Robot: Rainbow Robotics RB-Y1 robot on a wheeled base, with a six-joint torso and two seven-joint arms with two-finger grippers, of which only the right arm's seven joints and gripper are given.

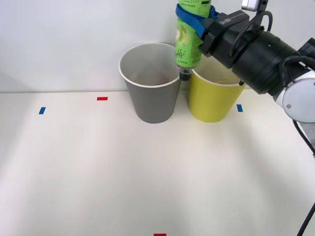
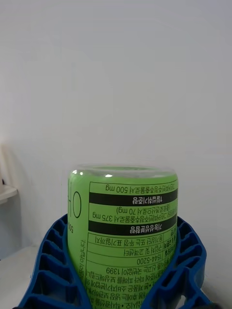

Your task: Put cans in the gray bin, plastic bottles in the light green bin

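From the front view, the right end effector (image 1: 197, 17) has its blue fingers (image 1: 186, 14) closed around the plastic bottle (image 1: 189, 42), which hangs upside down with its black cap lowest, above the gap where the gray bin (image 1: 151, 91) and the light green bin (image 1: 214, 98) stand side by side on the white desk (image 1: 147, 172). From the right wrist view, the ribbed fingers (image 2: 48, 270) clasp both sides of the bottle (image 2: 128, 231), its base facing a pale wall (image 2: 116, 72).
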